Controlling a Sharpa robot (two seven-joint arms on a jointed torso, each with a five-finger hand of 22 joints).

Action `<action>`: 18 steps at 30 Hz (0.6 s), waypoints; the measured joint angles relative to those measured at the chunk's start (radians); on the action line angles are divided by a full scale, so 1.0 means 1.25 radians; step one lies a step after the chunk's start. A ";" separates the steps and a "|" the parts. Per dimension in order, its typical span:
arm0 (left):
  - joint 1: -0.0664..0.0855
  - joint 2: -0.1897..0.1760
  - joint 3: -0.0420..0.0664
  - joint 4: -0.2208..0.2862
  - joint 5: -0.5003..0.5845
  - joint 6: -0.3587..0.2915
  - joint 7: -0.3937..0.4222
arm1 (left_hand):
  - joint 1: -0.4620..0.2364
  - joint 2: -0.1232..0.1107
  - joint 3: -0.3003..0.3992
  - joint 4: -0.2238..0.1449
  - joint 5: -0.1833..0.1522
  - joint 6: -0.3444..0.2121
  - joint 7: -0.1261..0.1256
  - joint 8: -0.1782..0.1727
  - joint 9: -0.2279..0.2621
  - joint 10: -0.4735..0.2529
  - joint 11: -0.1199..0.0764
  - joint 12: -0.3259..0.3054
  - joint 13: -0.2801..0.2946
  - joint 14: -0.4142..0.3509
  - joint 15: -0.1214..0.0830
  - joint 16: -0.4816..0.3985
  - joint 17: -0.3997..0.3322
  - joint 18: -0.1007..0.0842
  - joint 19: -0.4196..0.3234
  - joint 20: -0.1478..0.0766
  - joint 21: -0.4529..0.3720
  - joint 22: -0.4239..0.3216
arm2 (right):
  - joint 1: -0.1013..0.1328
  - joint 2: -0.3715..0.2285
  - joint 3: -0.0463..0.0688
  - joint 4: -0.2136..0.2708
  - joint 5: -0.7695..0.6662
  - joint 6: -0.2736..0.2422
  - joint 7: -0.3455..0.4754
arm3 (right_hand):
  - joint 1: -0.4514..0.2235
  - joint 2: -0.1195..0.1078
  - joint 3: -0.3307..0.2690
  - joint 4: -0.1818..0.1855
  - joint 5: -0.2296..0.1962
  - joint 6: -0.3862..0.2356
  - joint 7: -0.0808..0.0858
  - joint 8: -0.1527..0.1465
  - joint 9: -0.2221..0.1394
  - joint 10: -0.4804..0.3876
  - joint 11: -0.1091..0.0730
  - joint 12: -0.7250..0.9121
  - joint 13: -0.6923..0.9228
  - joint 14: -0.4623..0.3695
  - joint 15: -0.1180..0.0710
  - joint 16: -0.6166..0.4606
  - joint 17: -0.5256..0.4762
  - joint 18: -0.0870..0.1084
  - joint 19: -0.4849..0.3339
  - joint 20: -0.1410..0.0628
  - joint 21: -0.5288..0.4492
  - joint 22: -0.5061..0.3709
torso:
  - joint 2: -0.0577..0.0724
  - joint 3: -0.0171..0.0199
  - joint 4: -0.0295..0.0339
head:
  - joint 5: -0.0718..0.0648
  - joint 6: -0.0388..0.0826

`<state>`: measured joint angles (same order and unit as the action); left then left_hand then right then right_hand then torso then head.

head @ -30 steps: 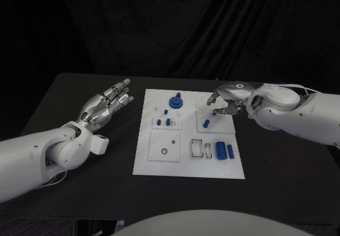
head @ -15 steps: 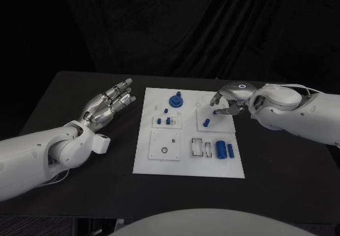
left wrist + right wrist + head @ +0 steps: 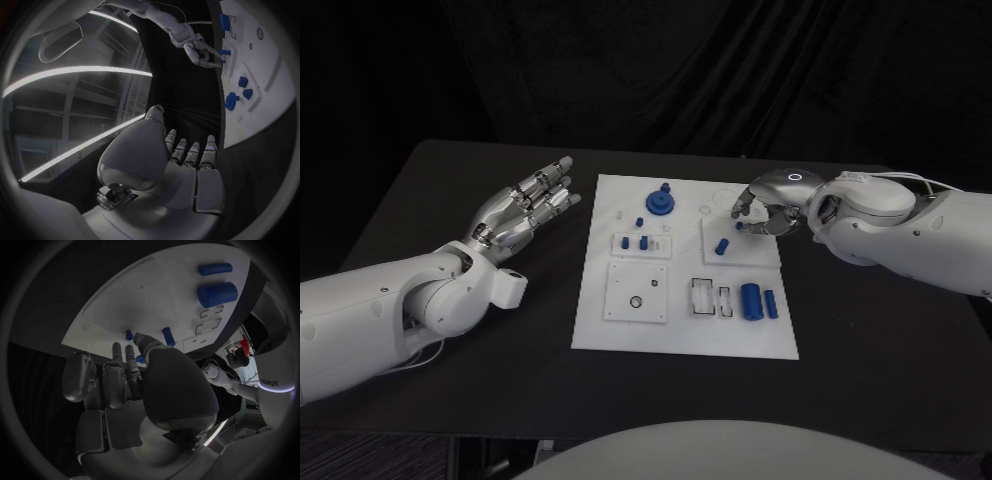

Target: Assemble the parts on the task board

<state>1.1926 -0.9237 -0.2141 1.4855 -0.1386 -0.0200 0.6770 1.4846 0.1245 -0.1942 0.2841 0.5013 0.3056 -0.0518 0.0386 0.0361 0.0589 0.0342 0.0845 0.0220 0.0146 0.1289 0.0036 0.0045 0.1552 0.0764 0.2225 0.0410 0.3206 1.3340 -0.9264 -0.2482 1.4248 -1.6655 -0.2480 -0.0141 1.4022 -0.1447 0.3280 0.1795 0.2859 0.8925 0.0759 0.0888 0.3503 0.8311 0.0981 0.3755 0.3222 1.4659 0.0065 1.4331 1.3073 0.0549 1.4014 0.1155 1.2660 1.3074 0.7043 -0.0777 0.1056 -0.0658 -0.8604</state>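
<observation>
The right hand (image 3: 764, 212) hovered with fingers curled, apparently empty, over the task board's (image 3: 684, 330) far corner, likely reaching for a blue peg (image 3: 723, 245). The left hand (image 3: 524, 210) waited open beside the board, above the desk (image 3: 473, 400).

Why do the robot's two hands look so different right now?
The left hand is flat with its fingers spread, holding nothing; the right hand has its fingers curled downward. The left hand hovers over the black table beside the task board; the right hand is over the board's far right part, near a small blue peg. Whether it touches the peg is unclear. Both are silver, on white arms.
</observation>
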 measured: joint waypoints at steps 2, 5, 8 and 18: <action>-0.001 0.001 0.000 0.000 0.000 0.001 0.000 | 0.004 0.004 0.000 0.000 0.007 0.000 0.000 0.000 0.000 0.003 0.003 0.004 0.000 0.004 0.004 0.000 0.001 0.000 0.004 0.004 0.000 0.001 | -0.001 0.002 0.000 -0.001 0.000 0.001 0.000 | 0.000 0.000 0.004 -0.004 0.000 0.006 0.001 0.001 0.003 0.002 -0.002 0.000 0.000 0.000 0.000 0.000 0.000 0.000 0.001 -0.001 0.000 0.000 | 0.000 -0.0002 -0.0001 | 0.000 -0.001; -0.002 0.002 0.000 -0.002 0.000 0.003 0.000 | 0.011 0.004 -0.001 -0.001 0.012 0.000 0.000 0.000 0.000 0.003 0.008 0.007 0.000 0.006 0.006 0.000 0.002 0.000 0.008 0.008 0.000 0.007 | -0.002 0.004 0.000 -0.004 0.000 0.002 0.000 | 0.010 0.006 0.009 -0.013 0.000 0.012 0.002 0.006 0.008 0.003 -0.003 0.004 -0.001 0.000 0.000 0.000 0.000 0.000 0.001 -0.001 0.000 0.000 | 0.000 -0.0004 -0.0003 | 0.001 -0.003; -0.003 0.002 0.000 -0.003 0.000 0.005 0.000 | 0.012 0.003 -0.002 -0.002 0.019 0.002 0.002 0.000 0.000 0.005 0.011 0.007 0.000 0.009 0.009 0.000 0.003 0.000 0.011 0.011 0.000 0.011 | -0.004 0.007 0.000 -0.006 0.000 0.003 -0.001 | 0.015 0.004 0.012 -0.017 0.000 0.012 0.002 0.006 0.011 0.008 -0.003 0.004 -0.003 0.000 0.000 0.000 0.000 0.000 0.001 -0.001 0.000 0.000 | 0.001 -0.0004 -0.0004 | 0.001 -0.005; -0.008 0.005 0.000 -0.004 0.000 0.012 0.000 | 0.021 0.006 -0.002 -0.002 0.033 0.006 0.006 0.000 0.000 0.008 0.019 0.012 0.001 0.015 0.015 0.004 0.004 0.000 0.018 0.018 0.006 0.020 | -0.012 0.020 0.000 -0.018 0.000 0.003 0.000 | 0.020 0.009 0.019 -0.026 0.000 0.015 0.005 0.010 0.016 0.017 -0.006 0.011 -0.003 0.000 0.000 0.000 0.000 0.000 0.003 -0.003 0.000 0.000 | 0.001 -0.0008 -0.0005 | 0.001 -0.006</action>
<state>1.1829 -0.9176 -0.2141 1.4803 -0.1381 -0.0056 0.6775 1.5104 0.1322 -0.1968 0.2814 0.5423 0.3130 -0.0444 0.0386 0.0362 0.0684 0.0580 0.0997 0.0234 0.0331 0.1473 0.0085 0.0100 0.1550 0.0992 0.2453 0.0486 0.3451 1.3191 -0.9013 -0.2480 1.4026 -1.6657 -0.2448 -0.0144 1.4266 -0.1340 0.3514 0.1469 0.2859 0.9108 0.0816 0.1007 0.3706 0.8523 0.0908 0.3889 0.3190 1.4665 0.0060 1.4331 1.3073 0.0549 1.4049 0.1121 1.2660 1.3073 0.7051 -0.0786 0.1049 -0.0649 -0.8683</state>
